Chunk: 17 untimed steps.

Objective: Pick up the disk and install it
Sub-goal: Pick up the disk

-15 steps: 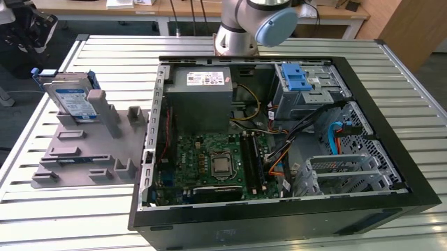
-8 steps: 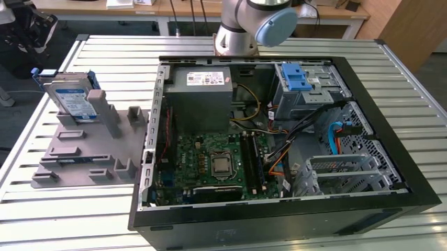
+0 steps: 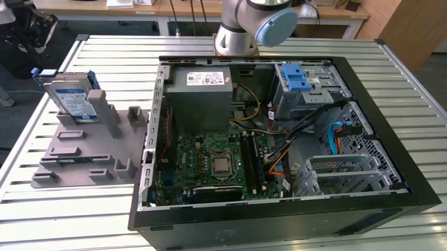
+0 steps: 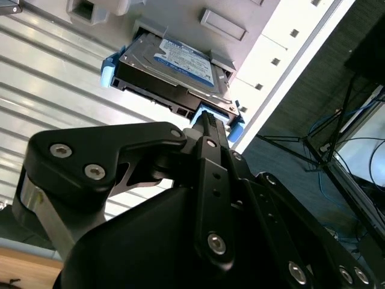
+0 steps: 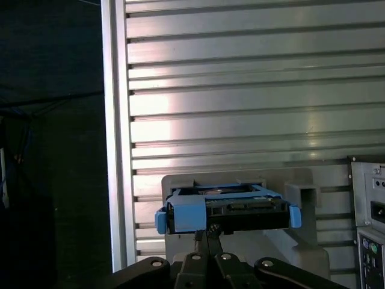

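Ok so your disk (image 3: 73,100) is sitting in the upper left of the exterior view. It's standing on edge in a slot of the grey holder (image 3: 84,151), label facing out, not picked up yet. The holder is lying on the slatted metal table (image 3: 104,52), just beside the open computer case (image 3: 293,217), which is taking up the middle and right of that view. The arm (image 3: 244,23) is rising from the table at the top centre, behind the case.

In both wrist views your tool (image 5: 207,232) (image 4: 207,120) is pointing straight at the disk's near edge, its tip right by the blue side rail (image 5: 189,217). The fingers are looking pressed together and aren't gripping anything I can make out. I can't tell whether the tip is actually touching the rail.
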{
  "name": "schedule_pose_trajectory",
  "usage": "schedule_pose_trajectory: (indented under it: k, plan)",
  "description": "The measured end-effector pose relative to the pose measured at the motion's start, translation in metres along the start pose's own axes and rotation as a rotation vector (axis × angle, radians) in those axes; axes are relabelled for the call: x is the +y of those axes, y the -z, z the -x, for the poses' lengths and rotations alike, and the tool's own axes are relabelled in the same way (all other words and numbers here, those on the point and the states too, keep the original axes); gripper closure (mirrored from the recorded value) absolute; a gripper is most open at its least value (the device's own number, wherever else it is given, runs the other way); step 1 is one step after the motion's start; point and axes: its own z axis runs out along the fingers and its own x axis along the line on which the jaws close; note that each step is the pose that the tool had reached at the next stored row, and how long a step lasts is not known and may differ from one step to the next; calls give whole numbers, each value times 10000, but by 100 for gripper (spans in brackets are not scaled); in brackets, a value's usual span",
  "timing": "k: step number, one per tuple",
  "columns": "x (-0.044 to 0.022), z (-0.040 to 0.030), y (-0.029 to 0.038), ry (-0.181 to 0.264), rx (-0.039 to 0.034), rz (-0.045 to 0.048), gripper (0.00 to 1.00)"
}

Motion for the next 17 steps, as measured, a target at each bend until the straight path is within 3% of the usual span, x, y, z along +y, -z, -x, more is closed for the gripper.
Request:
schedule_pose_trajectory:
  k: [13, 17]
  plan:
    - [0, 1, -13, 2318, 89, -66, 89]
    - [0, 1, -15, 2763, 63, -81, 89]
